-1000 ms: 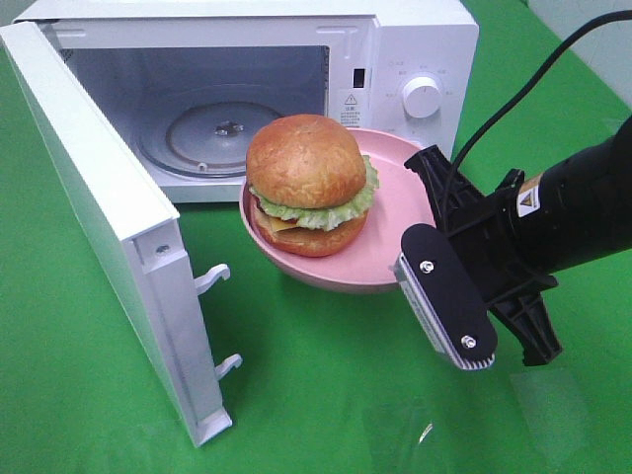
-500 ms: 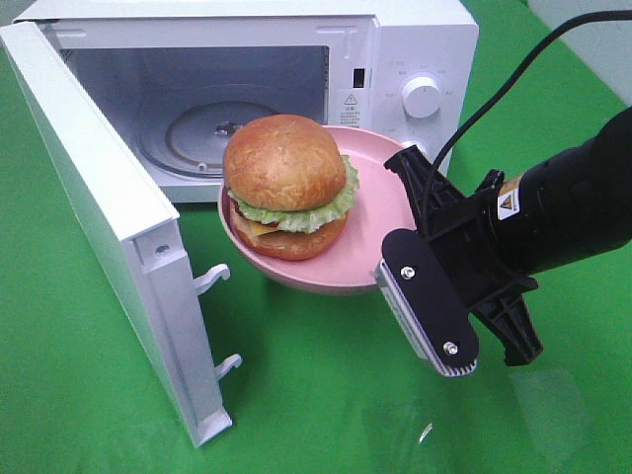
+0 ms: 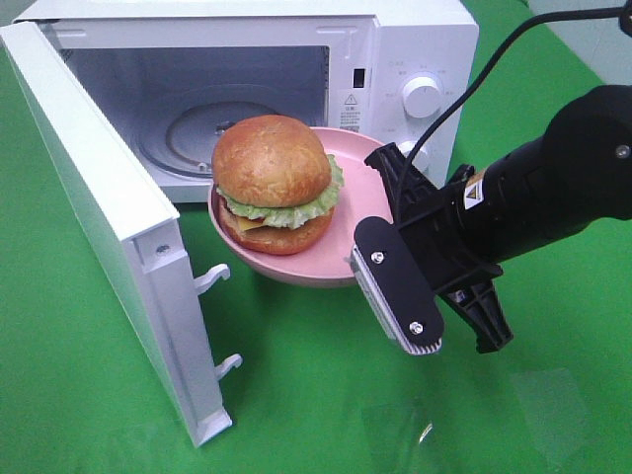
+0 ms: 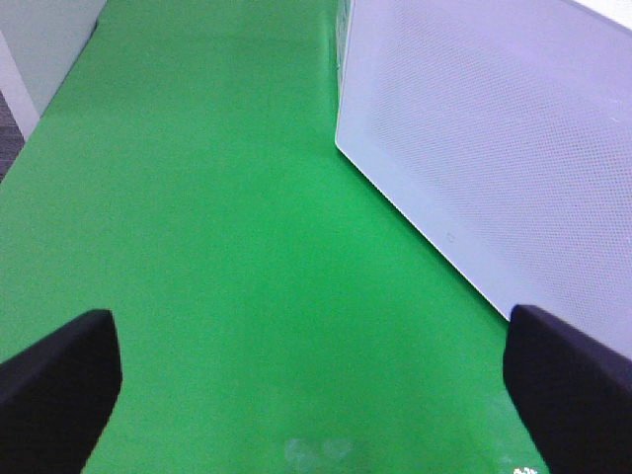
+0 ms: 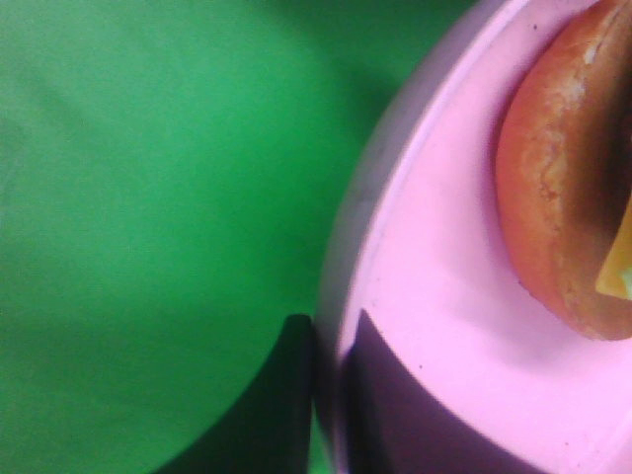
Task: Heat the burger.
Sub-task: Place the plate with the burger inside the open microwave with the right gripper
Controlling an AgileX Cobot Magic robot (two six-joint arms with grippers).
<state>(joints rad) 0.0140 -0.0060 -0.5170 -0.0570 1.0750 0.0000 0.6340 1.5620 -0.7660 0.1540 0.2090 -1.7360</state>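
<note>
The burger [image 3: 272, 183], a golden domed bun over lettuce, cheese and patty, sits on a pink plate [image 3: 354, 163] held just in front of the open microwave [image 3: 415, 59]. My right gripper [image 3: 365, 242] is shut on the plate's near right rim. In the right wrist view the plate rim [image 5: 444, 296] runs between the dark fingers of my right gripper [image 5: 331, 395], with the burger's bun [image 5: 563, 197] beyond. My left gripper [image 4: 316, 395] is open over bare green cloth, nothing between its fingers, and it does not show in the exterior high view.
The microwave door [image 3: 109, 207] swings out wide to the left, its latch hooks pointing toward the plate. A glass turntable [image 3: 212, 128] lies inside the cavity. In the left wrist view the door's white meshed panel [image 4: 494, 128] stands close by. Green cloth [image 3: 326, 395] covers the table.
My right gripper has carried the plate and burger to the left and a little back, closer to the microwave's opening. The left gripper has stayed open.
</note>
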